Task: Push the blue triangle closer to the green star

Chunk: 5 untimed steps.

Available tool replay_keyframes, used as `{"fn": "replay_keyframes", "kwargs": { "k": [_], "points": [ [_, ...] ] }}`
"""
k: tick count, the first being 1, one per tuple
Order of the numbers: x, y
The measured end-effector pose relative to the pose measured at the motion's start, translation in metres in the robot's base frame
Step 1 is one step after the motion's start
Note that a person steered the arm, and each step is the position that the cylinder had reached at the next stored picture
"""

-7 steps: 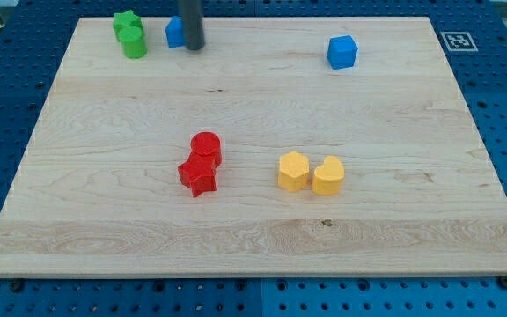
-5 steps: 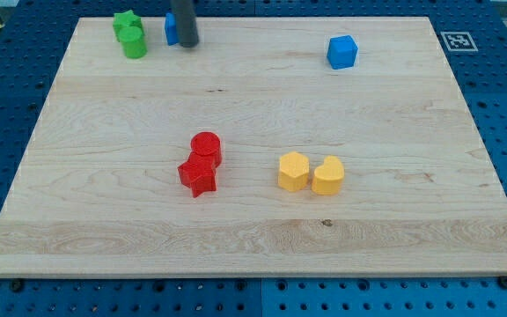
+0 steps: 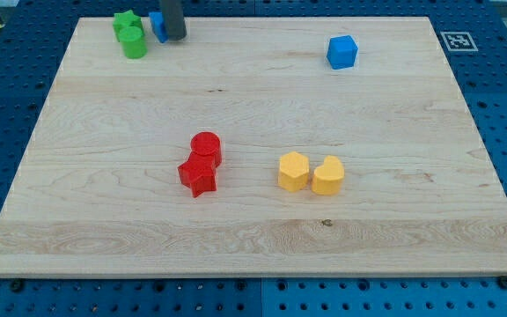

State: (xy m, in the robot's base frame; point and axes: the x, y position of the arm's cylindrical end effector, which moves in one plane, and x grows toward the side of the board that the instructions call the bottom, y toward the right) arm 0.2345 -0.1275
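Note:
The blue triangle (image 3: 157, 25) lies at the top left of the wooden board (image 3: 253, 229), partly hidden behind my dark rod. My tip (image 3: 174, 37) touches its right side. The green star (image 3: 127, 21) sits just to the left of the triangle, with a narrow gap between them. A green rounded block (image 3: 133, 42) lies against the star's lower edge.
A blue cube (image 3: 342, 51) sits at the top right. A red cylinder (image 3: 206, 146) and red star (image 3: 198, 176) touch near the middle. Two yellow blocks (image 3: 294, 171) (image 3: 328, 175) lie side by side to their right. The board's top edge is close behind the triangle.
My tip has moved left along the top edge, pushing the blue triangle left toward the green star. The other blocks have not moved.

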Motion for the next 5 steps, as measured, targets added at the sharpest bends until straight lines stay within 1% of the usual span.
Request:
{"fn": "replay_keyframes", "kwargs": {
  "k": [1, 2, 3, 4, 5],
  "points": [
    [-0.014, 0.051],
    [-0.025, 0.015],
    [-0.023, 0.001],
    [-0.023, 0.0],
    [-0.011, -0.008]
  ]
}}
